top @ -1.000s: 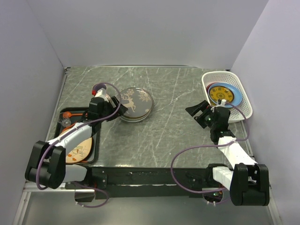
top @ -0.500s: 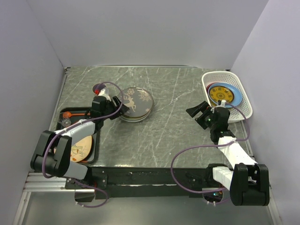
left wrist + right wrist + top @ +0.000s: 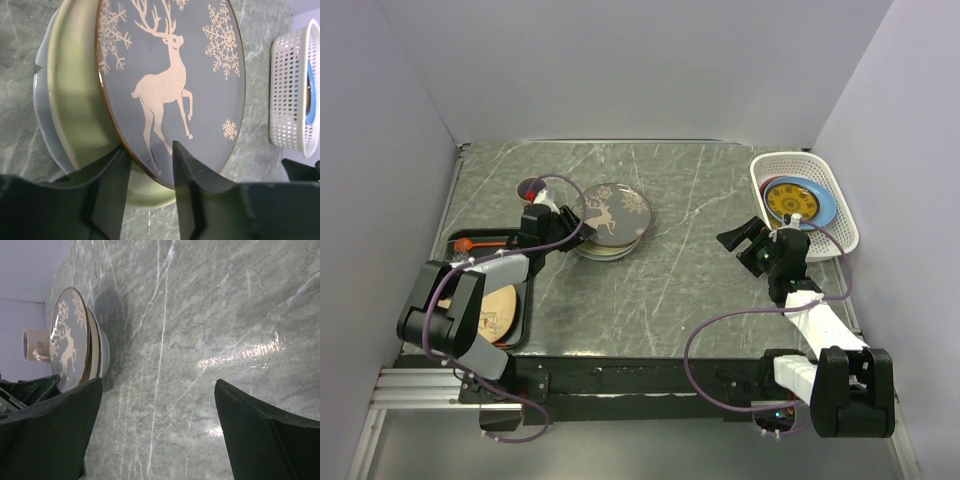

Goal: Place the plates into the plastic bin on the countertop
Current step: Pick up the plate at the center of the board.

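Observation:
A dark plate with a pale deer and snowflakes [image 3: 610, 212] tops a stack holding a green plate [image 3: 75, 100] and a pale one [image 3: 42, 110] on the countertop [image 3: 690, 270]. My left gripper [image 3: 560, 228] is closing on the dark plate's near rim [image 3: 170, 80], one finger under and one on top [image 3: 150, 165], and the plate is tilted up off the stack. The white plastic bin [image 3: 840, 215] at the far right holds a blue plate with a yellow patterned plate on it. My right gripper [image 3: 740, 240] is open and empty left of the bin, above bare stone [image 3: 160, 405].
A beige mug [image 3: 530, 188] stands behind the left gripper. A flat black tray [image 3: 523, 325] at the left edge holds a beige patterned plate [image 3: 495, 310] and a small orange item [image 3: 465, 243]. Walls enclose the counter on three sides.
My left gripper has closed in on the dark plate's rim and raised that edge, so the plate now tilts off the stack. The right arm has barely moved.

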Robot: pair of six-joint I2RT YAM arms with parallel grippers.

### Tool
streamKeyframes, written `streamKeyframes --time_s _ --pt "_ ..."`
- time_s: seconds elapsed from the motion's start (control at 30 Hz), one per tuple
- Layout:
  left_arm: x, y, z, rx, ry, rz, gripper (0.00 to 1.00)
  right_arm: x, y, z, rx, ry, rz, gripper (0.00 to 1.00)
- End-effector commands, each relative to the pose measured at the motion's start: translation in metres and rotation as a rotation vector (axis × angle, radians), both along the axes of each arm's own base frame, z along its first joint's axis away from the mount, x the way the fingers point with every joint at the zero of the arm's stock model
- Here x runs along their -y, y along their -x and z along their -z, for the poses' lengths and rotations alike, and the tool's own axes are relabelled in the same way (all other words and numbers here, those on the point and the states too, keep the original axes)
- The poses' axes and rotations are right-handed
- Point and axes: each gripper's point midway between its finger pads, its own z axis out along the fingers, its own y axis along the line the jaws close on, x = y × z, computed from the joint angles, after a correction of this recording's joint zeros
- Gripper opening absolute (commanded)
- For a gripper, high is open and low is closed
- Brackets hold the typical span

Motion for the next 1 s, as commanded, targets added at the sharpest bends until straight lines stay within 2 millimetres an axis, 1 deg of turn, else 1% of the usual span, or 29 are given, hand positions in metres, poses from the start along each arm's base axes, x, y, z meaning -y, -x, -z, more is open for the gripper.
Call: streamKeyframes --time_s 0.0,0.07,0.13,0.17,0.2,0.27,0.43,0.47,0.53,0.8,0.97 --pt "0.002 0.0 0.014 -0.022 0.02 -0.009 0.4 0.0 -0.004 -0.004 0.03 0.021 -0.005 1.0" --pt "0.002 0.0 0.017 -0.028 0.032 -0.013 0.36 0.001 -0.004 -0.004 0.027 0.024 -0.003 1.0" --pt "0.004 0.001 0.026 -0.047 0.038 -0.007 0.27 0.0 -0.004 -0.002 0.023 0.024 -0.005 1.0" --pt "0.006 -0.001 0.025 -0.041 0.045 0.001 0.22 0.0 -0.003 -0.001 0.019 0.027 -0.008 1.0" --pt "0.008 0.001 0.031 -0.061 0.05 0.014 0.1 0.0 -0.003 0.0 0.018 0.026 -0.008 1.0" --pt "0.01 0.0 0.035 -0.069 0.055 0.02 0.01 0.0 -0.002 0.002 0.014 0.027 -0.008 1.0" --pt "0.005 0.003 0.034 -0.065 0.072 0.003 0.01 0.0 -0.001 0.008 0.007 0.026 -0.013 1.0" --pt "0.004 0.002 0.029 -0.054 0.078 -0.002 0.01 -0.001 0.0 0.009 0.002 0.025 -0.015 1.0" --pt "0.002 0.002 0.025 -0.049 0.087 -0.007 0.01 -0.001 -0.001 0.01 0.002 0.025 -0.016 1.0" --pt "0.002 0.0 -0.006 0.007 0.158 0.022 0.01 -0.005 -0.001 0.013 0.002 0.005 -0.035 1.0" --pt "0.002 0.001 -0.026 0.048 0.162 0.038 0.01 -0.007 -0.001 0.012 0.011 -0.002 -0.043 1.0"
